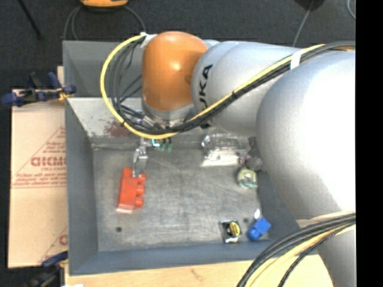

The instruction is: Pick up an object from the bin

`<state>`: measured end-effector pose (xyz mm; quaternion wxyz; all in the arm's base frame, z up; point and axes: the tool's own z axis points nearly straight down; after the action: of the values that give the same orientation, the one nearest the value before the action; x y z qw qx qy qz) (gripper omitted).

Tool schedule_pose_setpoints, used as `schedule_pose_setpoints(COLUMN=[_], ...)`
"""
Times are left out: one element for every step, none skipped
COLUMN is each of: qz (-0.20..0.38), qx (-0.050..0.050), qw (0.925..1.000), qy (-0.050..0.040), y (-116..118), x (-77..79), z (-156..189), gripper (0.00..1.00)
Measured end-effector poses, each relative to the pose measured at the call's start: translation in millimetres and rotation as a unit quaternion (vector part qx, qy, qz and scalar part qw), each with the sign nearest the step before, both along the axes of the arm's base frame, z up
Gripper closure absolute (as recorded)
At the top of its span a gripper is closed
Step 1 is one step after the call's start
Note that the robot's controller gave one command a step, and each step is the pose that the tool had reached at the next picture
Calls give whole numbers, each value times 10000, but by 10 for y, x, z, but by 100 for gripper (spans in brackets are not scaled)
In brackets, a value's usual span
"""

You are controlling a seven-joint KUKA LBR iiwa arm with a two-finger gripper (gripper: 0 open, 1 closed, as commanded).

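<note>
Nearest, against the front wall of the bin (167, 257), a small blue block (258, 228) and a yellow-and-black item (230, 231) are seen just beside each other, well apart from the gripper. Further in, on the left of the floor, a red studded toy brick (129, 191) is lying flat, with its long axis roughly front to back and its studs along the right edge. It is taken as the likely target, since the gripper (140, 162) is placed just over its far end. Whether the gripper is open or closed cannot be told, and contact with the brick cannot be confirmed.

Handling, as judged: the brick is expected to be light, rigid moulded plastic, not fragile, smooth and a bit slippery. The grasp is best taken across the short width, near mid-length, so tilt is avoided. An end grasp could let it swing. The studded side may seat unevenly against a pad.

Mid-right, a round greenish object (246, 178) is lying near the arm. Beyond it, a clear plastic piece (222, 149) is set near the back wall.
</note>
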<state>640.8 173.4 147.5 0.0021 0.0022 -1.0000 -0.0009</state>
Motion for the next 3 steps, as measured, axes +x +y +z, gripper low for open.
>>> schedule_pose_setpoints(qz=[1033, 3800, 4856], qx=[13, -4, -7], qw=[9946, 9249, 8742], qy=[-123, -105, -82], y=[22, -358, 185], x=[-225, -251, -439], z=[-500, -724, -735], gripper=[0, 0, 0])
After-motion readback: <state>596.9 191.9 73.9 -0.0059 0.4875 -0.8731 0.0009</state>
